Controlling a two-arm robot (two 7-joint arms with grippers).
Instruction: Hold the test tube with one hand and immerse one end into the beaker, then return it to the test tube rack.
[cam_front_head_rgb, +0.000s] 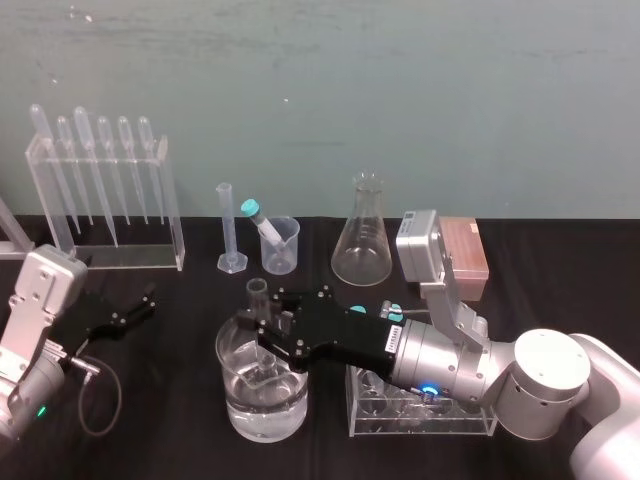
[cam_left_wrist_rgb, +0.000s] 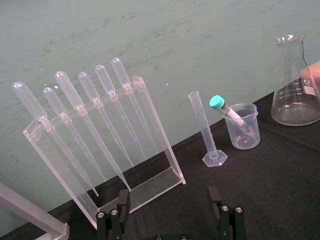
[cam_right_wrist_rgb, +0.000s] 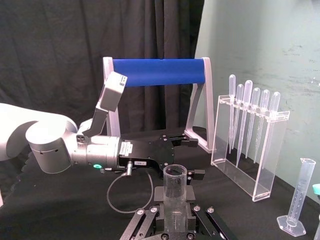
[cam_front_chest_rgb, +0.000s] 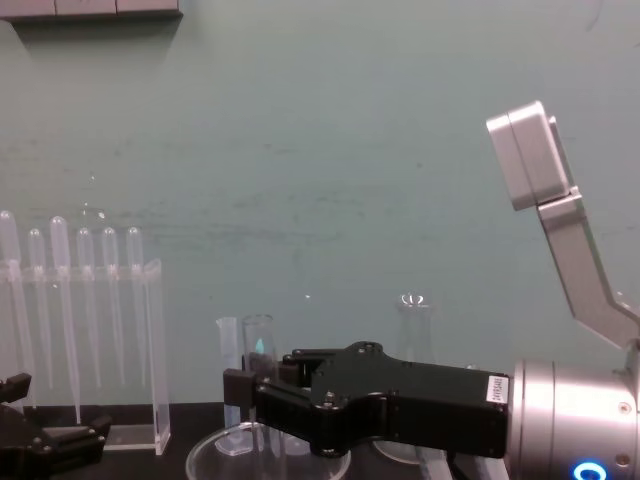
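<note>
Long clear glass test tube (cam_front_head_rgb: 257, 292) was pinched by right claw (cam_front_head_rgb: 262, 330), end in wide water-filled glass beaker (cam_front_head_rgb: 228, 395) at 6 o'clock; rim strike risked if lifted tilted. Left claw (cam_left_wrist_rgb: 170, 212) parked spread, 9 o'clock.

Silver-grey arms (cam_front_head_rgb: 545, 385) carry a black right pincer (cam_front_head_rgb: 262, 328), left pincer (cam_front_head_rgb: 140, 308) and looped cable (cam_front_head_rgb: 121, 392).
</note>
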